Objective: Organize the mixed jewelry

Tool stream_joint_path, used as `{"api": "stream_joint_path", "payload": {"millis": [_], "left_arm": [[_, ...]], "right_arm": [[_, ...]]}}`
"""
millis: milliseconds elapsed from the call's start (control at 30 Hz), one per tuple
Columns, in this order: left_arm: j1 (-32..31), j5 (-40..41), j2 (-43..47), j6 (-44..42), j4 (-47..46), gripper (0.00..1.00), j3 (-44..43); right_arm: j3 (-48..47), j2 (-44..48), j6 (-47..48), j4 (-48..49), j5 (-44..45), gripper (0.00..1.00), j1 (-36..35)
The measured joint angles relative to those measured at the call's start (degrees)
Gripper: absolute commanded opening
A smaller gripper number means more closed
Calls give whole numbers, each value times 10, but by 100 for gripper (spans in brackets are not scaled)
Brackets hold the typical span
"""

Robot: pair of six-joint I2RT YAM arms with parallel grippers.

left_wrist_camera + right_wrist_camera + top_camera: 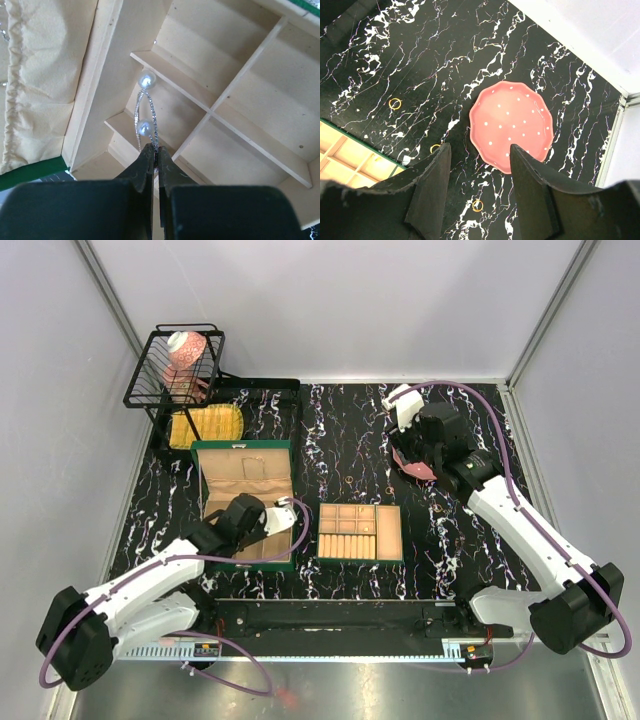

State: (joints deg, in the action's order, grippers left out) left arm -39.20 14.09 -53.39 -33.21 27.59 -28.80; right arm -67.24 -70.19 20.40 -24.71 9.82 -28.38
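My left gripper (155, 150) is shut on a thin silver hoop earring (154, 112) that carries two white pearls. The earring hangs over a beige compartment of the open green jewelry box (225, 95). Seen from above, that gripper (290, 515) is over the middle of the box. My right gripper (479, 150) is open and holds nothing, high above the black marble table near the pink dotted plate (512, 125). Three small gold rings (395, 104), (435, 148), (477, 205) lie loose on the table. More tiny pieces (347, 483) lie between the box and the plate (415, 468).
A separate green tray with beige compartments (360, 532) sits in the middle front, and its corner (350, 155) shows in the right wrist view. A black wire rack (175, 365) holding a pink cup stands at the back left, with a yellow mat (205, 425) below it.
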Motion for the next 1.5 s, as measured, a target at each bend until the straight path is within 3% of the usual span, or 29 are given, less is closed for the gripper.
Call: {"api": "stream_joint_path", "payload": {"millis": [833,1067,1400,1500], "left_arm": [[-8,44,-80,50,-4,2,-30],[-12,43,-102,52,-3,11,-30],[-14,44,-123,49,-9,41,-35],[-15,45,-128,49,-12,45,-42]], "right_arm": [[0,5,0,-2,0,57,1],[3,8,1,-2,0,57,4],[12,15,2,-2,-1,58,7],[13,17,2,-2,-3,58,8]]}}
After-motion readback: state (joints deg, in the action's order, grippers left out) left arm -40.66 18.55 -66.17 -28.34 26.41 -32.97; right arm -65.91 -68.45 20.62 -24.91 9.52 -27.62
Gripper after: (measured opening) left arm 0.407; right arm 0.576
